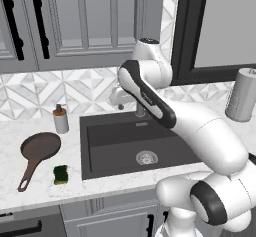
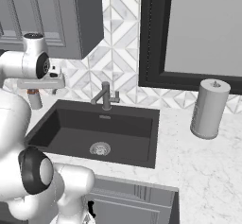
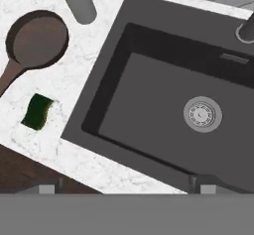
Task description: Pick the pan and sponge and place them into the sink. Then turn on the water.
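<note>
While nothing yet lies in the sink [image 3: 149, 45], hangs high above the basin with gripper [image 3: 124, 185] spread wide and empty, fingertips [image 3: 47, 187] showing far apart at the bottom of the hand view.

Going left to right in that view: pan [image 3: 37, 40] off to the upper left of the gripper, flat on the marble counter [image 3: 84, 45], round bowl towards the soap bottle [image 3: 79, 1], slim handle running down and out past the left edge, so long axis slanted across the line between the fingertips. Sponge [image 3: 37, 111] just below the pan, nearer the gripper, apart from the pan and beside the sink's left rim. Then the dark basin straight ahead, round drain [image 3: 202, 114] right of centre, faucet base at the far right.

From the left base view, same layout: pan [image 1: 40, 147] and sponge [image 1: 61, 174] left of the sink [image 1: 100, 131].

Probably calls for a swing left and a wrist turn to cross the handle before descending.
</note>
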Motion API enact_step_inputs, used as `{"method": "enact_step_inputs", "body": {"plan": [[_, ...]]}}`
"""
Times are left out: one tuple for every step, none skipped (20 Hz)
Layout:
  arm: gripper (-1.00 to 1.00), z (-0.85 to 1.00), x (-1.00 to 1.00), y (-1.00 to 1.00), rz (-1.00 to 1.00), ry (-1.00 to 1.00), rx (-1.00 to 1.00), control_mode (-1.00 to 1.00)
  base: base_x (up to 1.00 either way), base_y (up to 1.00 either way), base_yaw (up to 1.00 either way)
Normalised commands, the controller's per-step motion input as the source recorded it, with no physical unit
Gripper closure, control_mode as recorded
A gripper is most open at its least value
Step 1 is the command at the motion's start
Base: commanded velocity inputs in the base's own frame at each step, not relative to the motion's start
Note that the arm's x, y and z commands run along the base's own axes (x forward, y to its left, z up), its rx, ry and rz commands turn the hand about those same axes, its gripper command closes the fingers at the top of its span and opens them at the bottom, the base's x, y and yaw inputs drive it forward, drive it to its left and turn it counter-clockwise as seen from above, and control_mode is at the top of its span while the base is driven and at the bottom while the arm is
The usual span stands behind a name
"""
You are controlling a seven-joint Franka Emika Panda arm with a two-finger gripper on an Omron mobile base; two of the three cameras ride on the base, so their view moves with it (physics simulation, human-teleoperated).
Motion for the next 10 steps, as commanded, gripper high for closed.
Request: {"method": "enact_step_inputs", "body": {"plan": [[-1.00, -0.35, 0.15, 1.00, 0.35, 0.20, 0.00, -1.00, 0.00, 0.00, 0.00], [-1.00, -0.50, 0.06, 1.00, 0.33, 0.18, 0.00, -1.00, 0.00, 0.00, 0.00], [-1.00, -0.66, 0.00, 1.00, 0.31, 0.13, 0.00, -1.00, 0.00, 0.00, 0.00], [-1.00, -0.78, 0.00, 1.00, 0.27, 0.09, 0.00, -1.00, 0.00, 0.00, 0.00], [-1.00, -0.87, 0.00, 1.00, 0.24, 0.06, 0.00, -1.00, 0.00, 0.00, 0.00], [-1.00, -0.92, 0.00, 1.00, 0.21, 0.04, 0.00, -1.00, 0.00, 0.00, 0.00], [-1.00, -0.91, 0.00, 1.00, 0.16, 0.03, 0.00, -1.00, 0.00, 0.00, 0.00], [-1.00, -0.86, 0.00, 1.00, 0.12, 0.00, 0.00, -1.00, 0.00, 0.00, 0.00], [-1.00, -0.80, 0.00, 1.00, 0.06, 0.00, 0.00, -1.00, 0.00, 0.00, 0.00], [-1.00, -0.69, 0.02, 1.00, 0.01, 0.00, 0.00, -1.00, 0.00, 0.00, 0.00]]}}
